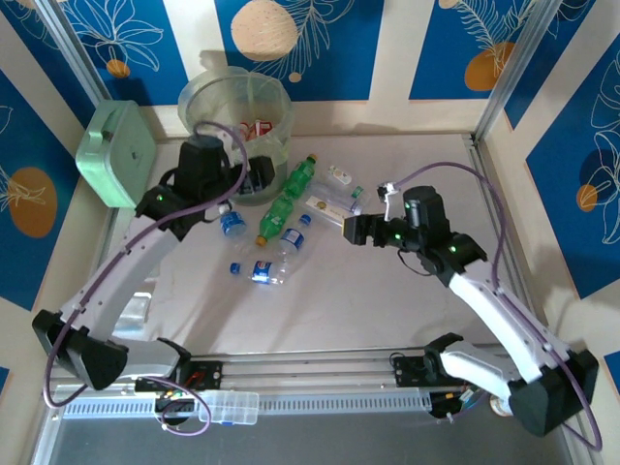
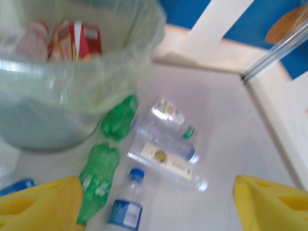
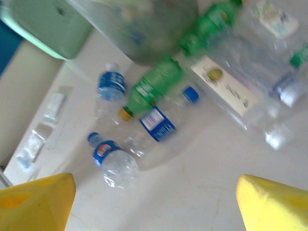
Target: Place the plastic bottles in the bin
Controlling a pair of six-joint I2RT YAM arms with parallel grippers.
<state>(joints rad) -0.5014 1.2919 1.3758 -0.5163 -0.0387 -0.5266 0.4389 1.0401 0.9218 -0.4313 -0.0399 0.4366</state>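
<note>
The bin [image 1: 205, 108], near the table's [image 1: 387, 300] far left corner, holds red-labelled bottles [image 2: 77, 37], seen plainly from the left wrist. The top view adds a mint box [image 1: 116, 155] beside it. Loose bottles [image 1: 281, 218] lie mid-table by the bin, between the released, empty left pincer [image 1: 254, 177] and right pincer [image 1: 356, 231].

The right gripper [image 3: 154, 204] has its two yellow fingers [image 3: 38, 202] wide apart, with nothing between them. On the table [image 3: 202, 178], a green bottle [image 3: 154, 86] with a yellow cap lies touching a clear bottle [image 3: 156, 122] with a blue cap. The bin [image 3: 139, 29] is behind them, beside a mint-green box [image 3: 48, 24].
</note>
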